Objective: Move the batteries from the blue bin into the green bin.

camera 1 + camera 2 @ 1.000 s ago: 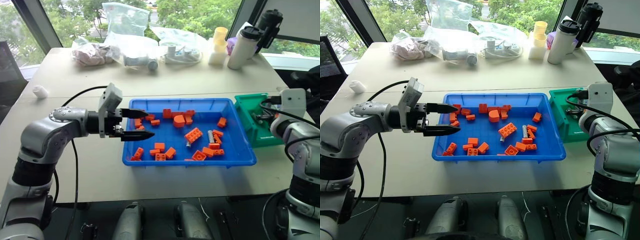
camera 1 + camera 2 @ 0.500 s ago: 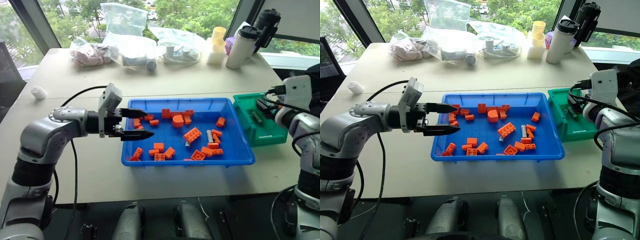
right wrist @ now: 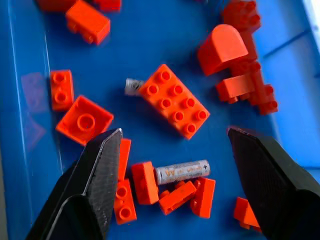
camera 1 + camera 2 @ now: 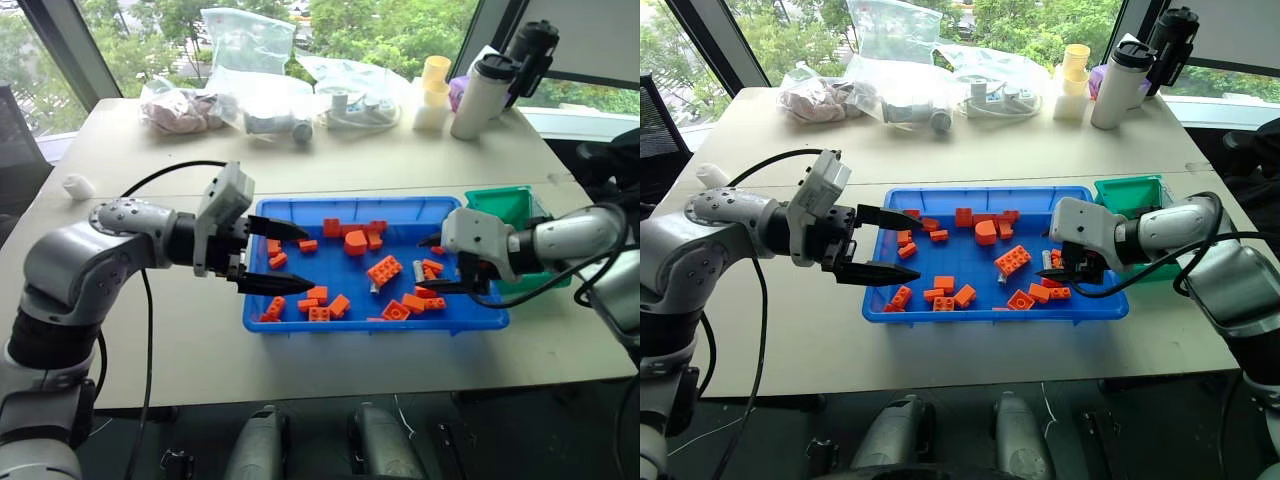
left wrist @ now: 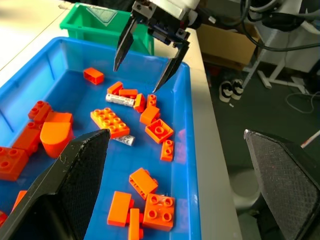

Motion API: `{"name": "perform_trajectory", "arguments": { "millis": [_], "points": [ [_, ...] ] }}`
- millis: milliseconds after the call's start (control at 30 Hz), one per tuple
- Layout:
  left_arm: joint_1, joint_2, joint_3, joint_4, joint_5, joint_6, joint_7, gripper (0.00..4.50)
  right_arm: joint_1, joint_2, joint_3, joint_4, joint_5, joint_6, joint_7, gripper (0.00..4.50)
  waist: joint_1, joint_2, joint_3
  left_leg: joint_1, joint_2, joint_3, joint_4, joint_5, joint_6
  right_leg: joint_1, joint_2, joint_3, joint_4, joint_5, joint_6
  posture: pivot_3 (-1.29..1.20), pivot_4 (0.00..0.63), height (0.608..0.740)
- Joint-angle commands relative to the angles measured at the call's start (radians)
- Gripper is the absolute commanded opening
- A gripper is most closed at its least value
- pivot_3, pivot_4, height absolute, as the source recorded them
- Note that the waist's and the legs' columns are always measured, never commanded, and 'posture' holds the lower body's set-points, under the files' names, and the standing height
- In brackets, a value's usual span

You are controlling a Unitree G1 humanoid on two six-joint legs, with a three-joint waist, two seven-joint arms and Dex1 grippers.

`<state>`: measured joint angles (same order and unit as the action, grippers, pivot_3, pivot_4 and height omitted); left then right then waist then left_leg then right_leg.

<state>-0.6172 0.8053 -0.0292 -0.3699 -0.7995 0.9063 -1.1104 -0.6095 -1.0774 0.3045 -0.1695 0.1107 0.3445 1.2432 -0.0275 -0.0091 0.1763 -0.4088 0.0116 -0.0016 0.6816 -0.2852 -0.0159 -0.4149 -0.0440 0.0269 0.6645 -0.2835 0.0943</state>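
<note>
The blue bin is set near the table's front edge, the green bin touching its right end; orange bricks are scattered inside; one battery is seen among bricks near the bin's right end, another half hidden under a large brick; the right gripper is held above them, fingers apart and empty; the left gripper is poised over the left end, fingers spread, nothing held.

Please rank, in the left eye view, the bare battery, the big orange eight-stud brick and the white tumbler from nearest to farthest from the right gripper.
1. Bare battery, beside the right gripper.
2. Eight-stud brick, mid-tray.
3. White tumbler, at the table's far edge.
</note>
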Motion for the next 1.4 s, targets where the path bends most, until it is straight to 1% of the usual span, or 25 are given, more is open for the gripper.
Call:
{"name": "perform_trajectory", "arguments": {
  "millis": [33,133,300,400,500,633,767,867,967,1033,1100,1167,1200,1267,1400],
  "points": [
    [0.018,0.008,0.031,-0.035,-0.018,0.000,0.017,4.50,-0.137,0.067,0.103,0.185,-0.153,-0.225,0.076,3.44,-0.006,0.000,0.000,0.000,0.000,0.000,0.000,0.000,0.000,0.000,0.000,0.000,0.000,0.000,0.000,0.00,0.150,0.740],
    [0.049,0.021,0.039,-0.062,-0.018,0.004,0.026,4.50,-0.222,0.130,0.166,0.315,-0.222,-0.353,0.132,3.44,-0.008,0.000,0.000,0.000,0.000,-0.001,0.000,0.000,0.000,0.000,0.000,0.000,0.000,0.000,0.000,0.00,0.150,0.740],
    [0.112,0.081,0.036,-0.093,0.026,-0.017,0.028,4.50,-0.300,0.211,0.200,0.461,-0.268,-0.474,0.199,3.44,-0.002,0.000,0.000,0.000,0.000,-0.001,0.000,0.000,0.000,0.000,-0.001,0.000,0.000,0.000,0.000,0.00,0.150,0.740],
    [0.130,0.096,0.055,-0.101,0.015,-0.017,0.034,4.50,-0.333,0.253,0.211,0.540,-0.303,-0.546,0.206,3.44,0.007,0.000,0.000,0.000,0.000,-0.001,0.000,0.000,0.000,0.000,-0.001,0.000,0.000,0.000,0.000,0.00,0.150,0.740],
    [0.152,0.115,0.070,-0.109,0.018,-0.018,0.039,4.50,-0.352,0.294,0.206,0.599,-0.311,-0.582,0.218,3.44,0.011,0.000,0.000,0.000,0.000,-0.001,0.000,0.000,0.000,0.000,-0.001,0.000,0.000,0.000,0.000,0.00,0.150,0.740],
    [0.188,0.149,0.064,-0.106,0.066,-0.054,0.038,4.50,-0.372,0.335,0.206,0.656,-0.312,-0.618,0.248,3.44,0.012,0.000,0.000,0.000,-0.001,-0.001,0.000,0.000,0.000,0.001,-0.002,-0.001,0.000,0.000,0.000,0.00,0.150,0.740],
    [0.201,0.153,0.067,-0.109,0.071,-0.065,0.044,4.50,-0.387,0.361,0.218,0.714,-0.336,-0.665,0.261,3.44,0.011,0.000,0.000,0.000,-0.001,-0.001,0.000,0.000,0.000,0.001,-0.002,-0.001,0.000,0.000,0.000,0.00,0.150,0.740],
    [0.204,0.147,0.075,-0.115,0.062,-0.059,0.056,4.50,-0.401,0.373,0.229,0.776,-0.367,-0.717,0.257,2.69,0.011,0.000,0.000,0.000,-0.001,-0.001,0.000,0.000,0.000,0.000,-0.002,-0.001,0.000,0.000,0.000,0.00,0.150,0.740],
    [0.210,0.147,0.081,-0.118,0.057,-0.058,0.062,4.50,-0.405,0.374,0.221,0.798,-0.376,-0.739,0.254,1.18,0.011,0.000,0.000,0.000,-0.001,-0.001,0.000,0.000,0.000,0.001,-0.002,-0.001,0.000,0.000,0.000,0.00,0.150,0.740],
    [0.215,0.146,0.083,-0.120,0.054,-0.058,0.065,4.50,-0.410,0.367,0.205,0.796,-0.382,-0.742,0.232,1.10,0.011,0.000,0.000,0.000,-0.001,-0.001,0.000,0.000,0.000,0.001,-0.002,-0.001,0.000,0.000,0.000,0.00,0.150,0.740],
    [0.218,0.144,0.085,-0.125,0.049,-0.057,0.070,4.50,-0.417,0.349,0.170,0.764,-0.371,-0.718,0.210,1.10,0.010,0.000,0.000,0.000,-0.001,-0.001,0.000,0.000,0.000,0.001,-0.002,-0.001,0.000,0.000,0.000,0.00,0.150,0.740],
    [0.223,0.143,0.086,-0.131,0.044,-0.057,0.074,4.50,-0.418,0.324,0.109,0.677,-0.321,-0.618,0.216,1.10,0.012,0.002,0.001,0.000,-0.001,-0.001,0.000,0.000,0.000,0.001,-0.002,-0.001,0.000,0.000,0.000,0.00,0.150,0.740],
    [0.219,0.136,0.088,-0.131,0.035,-0.055,0.078,4.50,-0.406,0.298,0.034,0.588,-0.266,-0.489,0.202,1.10,0.013,0.002,0.002,0.000,-0.001,-0.001,0.000,0.000,0.000,0.000,-0.002,-0.001,0.000,0.000,0.000,0.00,0.150,0.740],
    [0.217,0.130,0.094,-0.134,0.022,-0.052,0.083,4.50,-0.373,0.262,-0.067,0.453,-0.200,-0.302,0.175,1.10,0.016,0.003,0.002,-0.001,-0.001,-0.001,0.000,0.000,0.000,0.000,-0.003,-0.001,0.000,0.000,0.000,0.00,0.150,0.740],
    [0.198,0.110,0.086,-0.116,0.014,-0.055,0.091,4.50,-0.218,0.214,-0.271,0.232,-0.123,0.033,0.028,1.10,0.020,0.001,0.001,0.000,-0.001,-0.004,0.000,0.000,0.000,0.003,-0.003,-0.003,-0.002,0.000,0.000,0.00,0.150,0.740]
  ]
}}
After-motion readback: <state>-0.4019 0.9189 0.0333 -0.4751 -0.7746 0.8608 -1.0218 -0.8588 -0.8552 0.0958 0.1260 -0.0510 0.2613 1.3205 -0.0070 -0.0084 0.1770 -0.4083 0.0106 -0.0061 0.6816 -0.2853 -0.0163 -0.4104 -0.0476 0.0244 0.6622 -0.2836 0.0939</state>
